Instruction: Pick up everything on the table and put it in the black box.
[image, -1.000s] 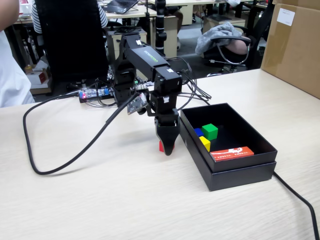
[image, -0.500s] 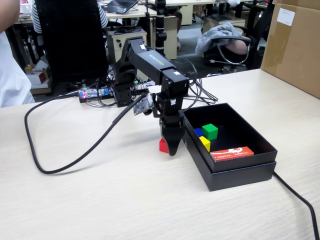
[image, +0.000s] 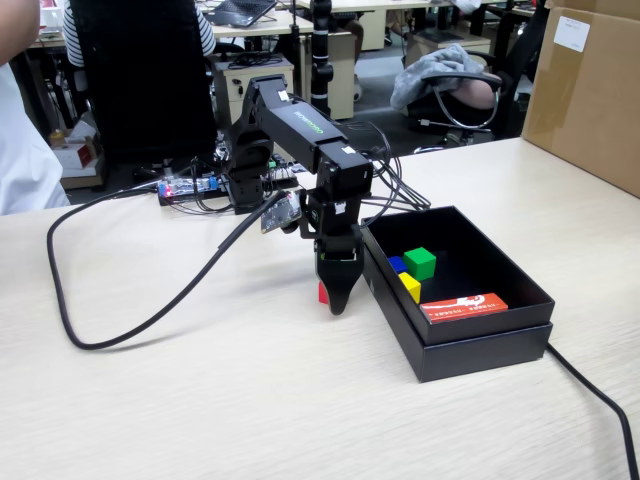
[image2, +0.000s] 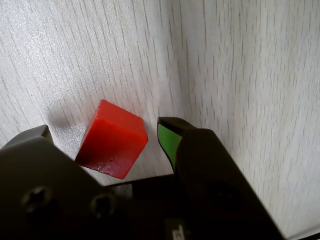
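Red cube (image2: 112, 140) — half-hidden between hand (image2: 102, 131) jaws

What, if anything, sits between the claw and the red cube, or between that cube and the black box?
Nothing visible. In the wrist view the small glossy red cube lies on bare tabletop between the jaws of the open claw. The shallow matte black cardboard box stands beside it, only its near wall between.

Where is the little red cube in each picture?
Fixed view: the red cube peeks out just left of the end effector tip, on the table left of the black box.
Wrist view: the red cube sits left of centre, between the end effector's jaws.
Shared landmark: the pale wood-grain table under the cube.
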